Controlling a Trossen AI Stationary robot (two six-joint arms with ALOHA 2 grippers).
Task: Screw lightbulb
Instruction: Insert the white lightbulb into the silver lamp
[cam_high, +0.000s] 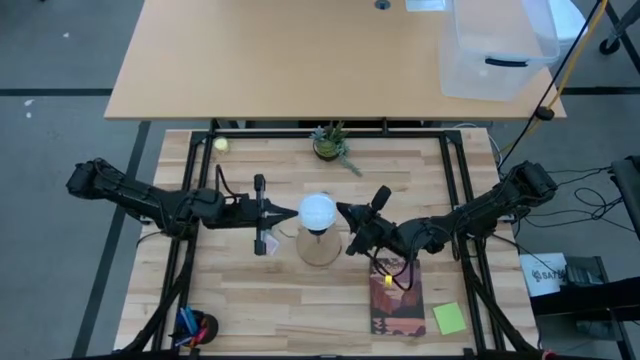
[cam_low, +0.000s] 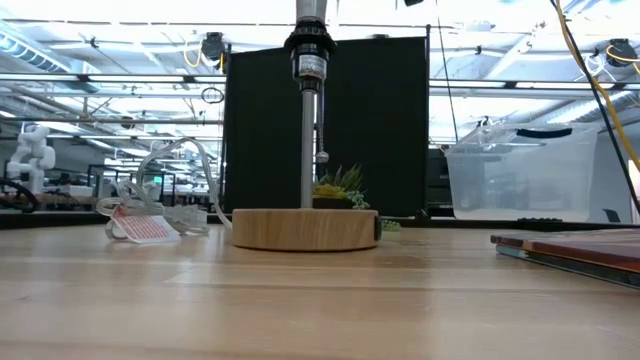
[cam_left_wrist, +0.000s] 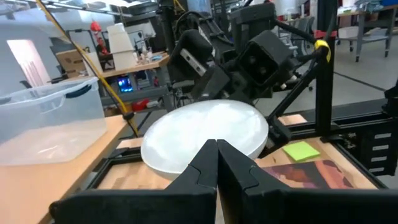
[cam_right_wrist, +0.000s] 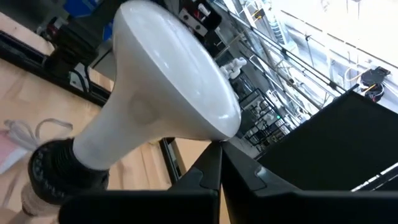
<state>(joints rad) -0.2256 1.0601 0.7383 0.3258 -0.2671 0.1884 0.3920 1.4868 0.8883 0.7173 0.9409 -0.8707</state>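
Lightbulb (cam_high: 318, 210) between closed end effectors, potted plant (cam_high: 330, 141) beyond.

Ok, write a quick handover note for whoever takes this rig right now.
Left gripper: jaws shut, empty, tip beside the lightbulb.
Right gripper: jaws shut, empty, on the bulb's other side.
Lightbulb: upright in the black socket on the lamp post above the wooden base.
Done: bulb is in the socket.
Left: whether it is screwed fully home cannot be told; check, then back both arms off.
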